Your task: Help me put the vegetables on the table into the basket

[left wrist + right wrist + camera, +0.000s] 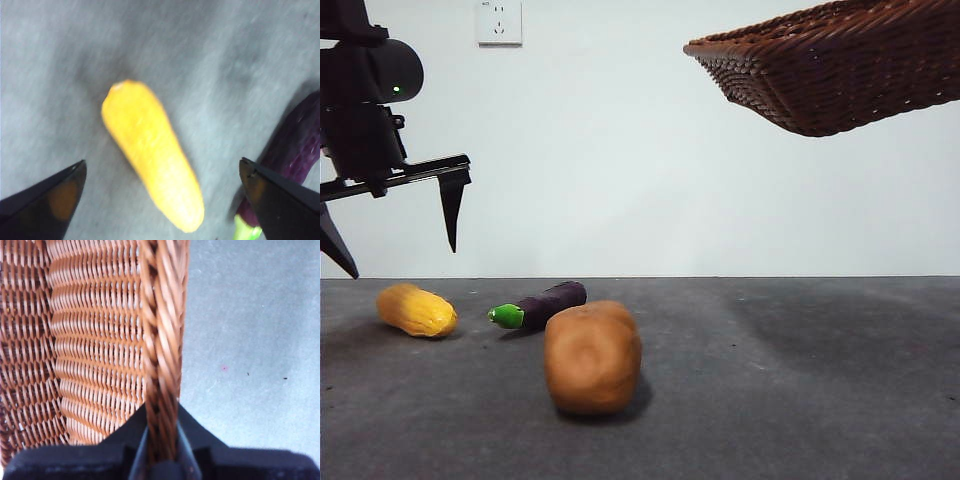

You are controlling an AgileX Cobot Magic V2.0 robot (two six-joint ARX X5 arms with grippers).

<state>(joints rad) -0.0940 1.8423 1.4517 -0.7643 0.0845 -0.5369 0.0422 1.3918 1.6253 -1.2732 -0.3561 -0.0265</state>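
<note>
Plain wall with one socket plate

A white wall fills the far background of the front view, smooth and evenly lit, meeting the dark surface below it along a straight level line. High on the wall, toward the left, sits a single white wall socket, a square plate with faint dark slots, its upper part cut by the picture's top edge. The wall around the plate is bare paint, a shade greyer toward the lower left. The two wrist views show none of the wall or the socket.
</note>
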